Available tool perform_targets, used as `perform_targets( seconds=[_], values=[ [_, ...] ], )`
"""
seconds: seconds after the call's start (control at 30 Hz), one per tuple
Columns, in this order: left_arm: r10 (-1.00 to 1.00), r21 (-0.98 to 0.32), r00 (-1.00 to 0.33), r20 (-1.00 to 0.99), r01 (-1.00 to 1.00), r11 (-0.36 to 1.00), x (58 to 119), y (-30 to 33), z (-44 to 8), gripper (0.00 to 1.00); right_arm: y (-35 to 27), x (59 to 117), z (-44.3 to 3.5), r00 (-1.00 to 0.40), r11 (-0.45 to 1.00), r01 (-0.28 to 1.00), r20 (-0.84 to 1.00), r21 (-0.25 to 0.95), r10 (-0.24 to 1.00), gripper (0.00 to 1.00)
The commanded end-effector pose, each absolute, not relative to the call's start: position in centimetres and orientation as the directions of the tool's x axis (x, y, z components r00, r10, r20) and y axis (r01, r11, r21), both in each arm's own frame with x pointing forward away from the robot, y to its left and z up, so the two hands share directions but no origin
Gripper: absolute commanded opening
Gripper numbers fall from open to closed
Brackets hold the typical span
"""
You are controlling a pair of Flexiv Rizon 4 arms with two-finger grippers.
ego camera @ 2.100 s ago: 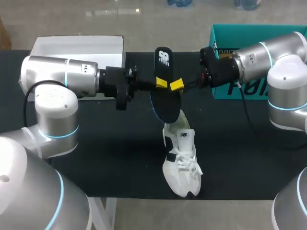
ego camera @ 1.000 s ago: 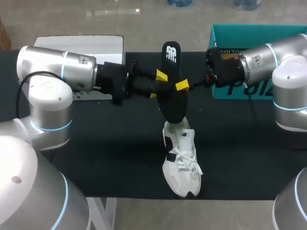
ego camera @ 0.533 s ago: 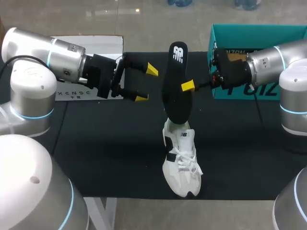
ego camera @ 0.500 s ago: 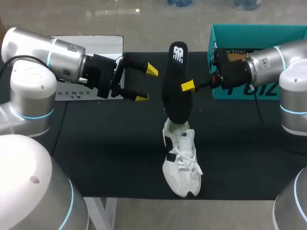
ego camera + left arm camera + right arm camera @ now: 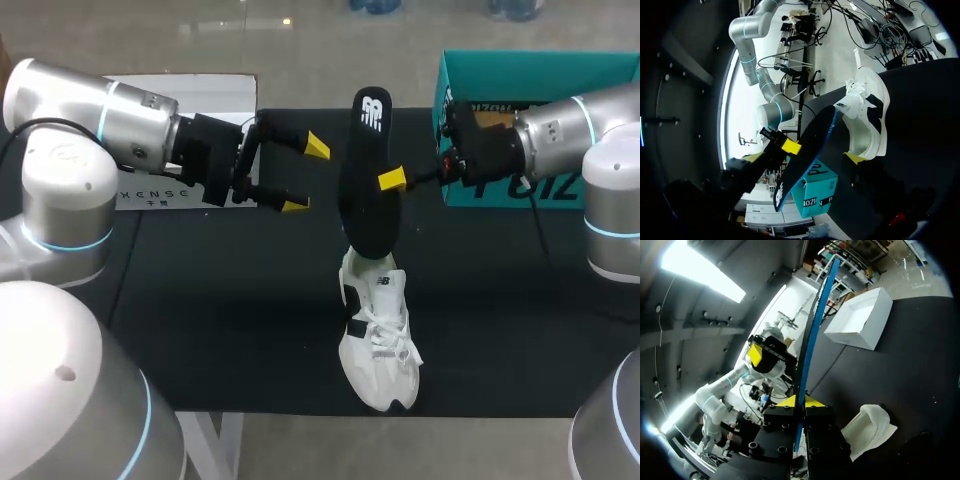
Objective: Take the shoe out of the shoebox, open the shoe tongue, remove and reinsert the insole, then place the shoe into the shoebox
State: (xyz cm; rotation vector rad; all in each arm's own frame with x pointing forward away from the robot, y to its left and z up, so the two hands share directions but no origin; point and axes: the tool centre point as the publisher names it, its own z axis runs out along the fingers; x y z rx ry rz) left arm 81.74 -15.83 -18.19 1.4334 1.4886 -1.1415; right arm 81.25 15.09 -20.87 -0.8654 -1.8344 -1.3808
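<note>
A black insole (image 5: 364, 185) stands upright over the table, its lower end at the collar of the white shoe (image 5: 378, 335). My right gripper (image 5: 392, 181) is shut on the insole's edge from the right. In the right wrist view the insole (image 5: 812, 335) shows edge-on between the yellow tips (image 5: 800, 401), with the shoe (image 5: 871, 427) below. My left gripper (image 5: 305, 176) is open to the left of the insole, clear of it. Ahead of the left gripper lie the insole (image 5: 807, 150) and the shoe (image 5: 867, 120). The teal shoebox (image 5: 560, 190) stands at the back right.
A white box lid (image 5: 180, 95) lies at the table's back left, behind my left arm, and shows again as the lid (image 5: 860, 317) beyond the insole. The shoe lies toe toward the front edge on the black tabletop (image 5: 230, 330).
My left gripper has let go of the insole, opened wide and drawn back to the left. The right gripper keeps the insole, now more upright. Nothing has moved in the last half second.
</note>
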Motion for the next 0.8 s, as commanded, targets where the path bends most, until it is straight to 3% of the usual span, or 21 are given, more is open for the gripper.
perform_targets(
  seconds=[0.03, 0.53, 0.73, 0.8],
  values=[
    [0.317, -0.094, -0.079, -0.945, 0.995, -0.031, 81.8, -15.9, -18.2, 1.00, 15.1, 81.2, -20.9, -0.552, 0.217, 0.825, 0.826, 0.521, 0.113, 0.00],
    [0.317, -0.094, -0.079, -0.945, 0.995, -0.031, 81.8, -15.9, -18.2, 1.00, 15.1, 81.2, -20.9, -0.552, 0.217, 0.825, 0.826, 0.521, 0.113, 0.00],
    [0.594, -0.035, -0.103, -0.798, 0.991, 0.126, 82.8, -13.8, -15.9, 1.00, 15.1, 81.2, -20.9, -0.552, 0.217, 0.825, 0.826, 0.521, 0.113, 0.00],
    [0.607, -0.114, -0.178, -0.775, 0.983, 0.142, 82.2, -12.4, -16.5, 1.00, 15.1, 81.2, -20.9, -0.552, 0.217, 0.825, 0.826, 0.521, 0.113, 0.00]
  ],
)
